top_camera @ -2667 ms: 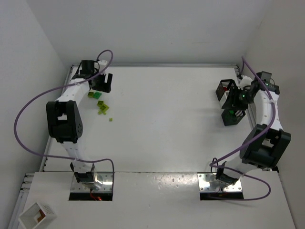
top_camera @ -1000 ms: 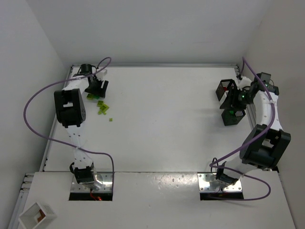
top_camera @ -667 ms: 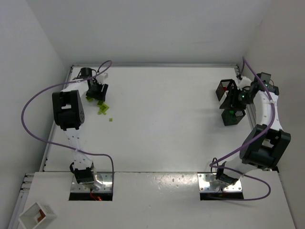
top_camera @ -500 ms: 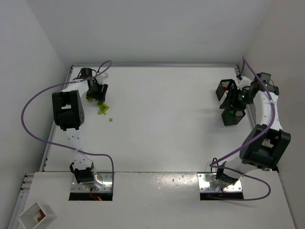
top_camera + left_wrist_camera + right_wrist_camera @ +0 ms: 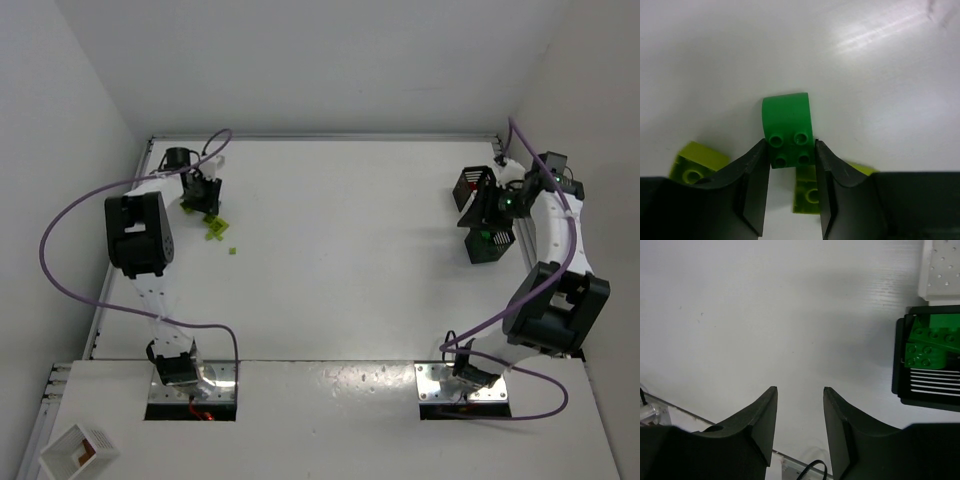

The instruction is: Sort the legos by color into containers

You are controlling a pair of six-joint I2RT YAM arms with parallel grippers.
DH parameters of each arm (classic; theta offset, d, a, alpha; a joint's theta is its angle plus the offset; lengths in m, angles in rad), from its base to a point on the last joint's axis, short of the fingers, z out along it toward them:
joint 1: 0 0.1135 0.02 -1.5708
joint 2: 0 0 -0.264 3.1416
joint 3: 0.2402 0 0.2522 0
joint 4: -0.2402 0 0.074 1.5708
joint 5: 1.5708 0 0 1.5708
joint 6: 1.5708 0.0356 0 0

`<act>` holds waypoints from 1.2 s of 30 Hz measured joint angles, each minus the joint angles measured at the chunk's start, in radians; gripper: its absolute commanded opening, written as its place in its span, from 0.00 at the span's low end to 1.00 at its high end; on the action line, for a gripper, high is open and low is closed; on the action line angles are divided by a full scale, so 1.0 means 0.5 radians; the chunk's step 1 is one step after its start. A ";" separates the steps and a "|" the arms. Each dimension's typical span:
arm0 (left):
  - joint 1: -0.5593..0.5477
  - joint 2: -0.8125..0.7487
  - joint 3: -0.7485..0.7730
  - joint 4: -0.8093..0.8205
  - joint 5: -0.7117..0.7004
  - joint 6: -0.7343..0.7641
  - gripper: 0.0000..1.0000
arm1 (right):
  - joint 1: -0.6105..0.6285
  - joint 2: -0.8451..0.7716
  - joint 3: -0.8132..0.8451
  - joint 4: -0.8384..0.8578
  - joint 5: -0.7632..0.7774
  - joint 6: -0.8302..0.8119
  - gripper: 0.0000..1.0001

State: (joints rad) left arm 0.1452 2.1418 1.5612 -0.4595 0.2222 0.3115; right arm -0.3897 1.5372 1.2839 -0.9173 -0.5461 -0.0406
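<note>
A bright green lego [image 5: 788, 131] with a rounded far end lies on the white table, and my left gripper [image 5: 790, 145] is shut on it, a jaw pressed against each side. Lime legos lie beside it: one [image 5: 695, 167] at the left, one [image 5: 807, 194] under the jaws. From above, the left gripper [image 5: 205, 195] sits at the far left among lime legos [image 5: 214, 228]. My right gripper [image 5: 800, 389] is open and empty, hovering next to a black container [image 5: 930, 401] that holds green legos [image 5: 927, 347]. Two black containers [image 5: 470, 185] [image 5: 490, 247] stand at the far right.
A single lime brick [image 5: 232, 251] lies apart from the pile. A white square box [image 5: 78, 452] sits off the table at the near left. A white perforated block [image 5: 940, 267] is beyond the container. Walls close in at left, back and right.
The left gripper's jaws have closed in on the green lego, and the left arm has shifted slightly. The right arm has stayed put.
</note>
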 measured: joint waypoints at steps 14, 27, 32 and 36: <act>-0.073 -1.335 -0.749 0.307 1.079 -0.171 0.18 | 0.518 -0.170 -0.217 0.109 -0.594 0.216 0.44; -1.147 -1.872 -1.117 0.399 0.929 -0.395 0.18 | 1.011 0.293 0.171 0.301 -1.026 0.565 0.56; -1.273 -1.810 -1.116 0.415 0.863 -0.430 0.18 | 1.148 0.325 0.200 0.324 -1.080 0.626 0.58; -1.409 -1.731 -1.116 0.410 0.834 -0.431 0.18 | 1.224 0.397 0.263 0.352 -1.111 0.658 0.60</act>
State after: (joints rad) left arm -0.5594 1.2762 1.0031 -0.2543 0.6392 0.0959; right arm 0.2222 1.7359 1.4155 -0.7410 -1.1015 0.2882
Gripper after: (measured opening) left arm 0.420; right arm 0.590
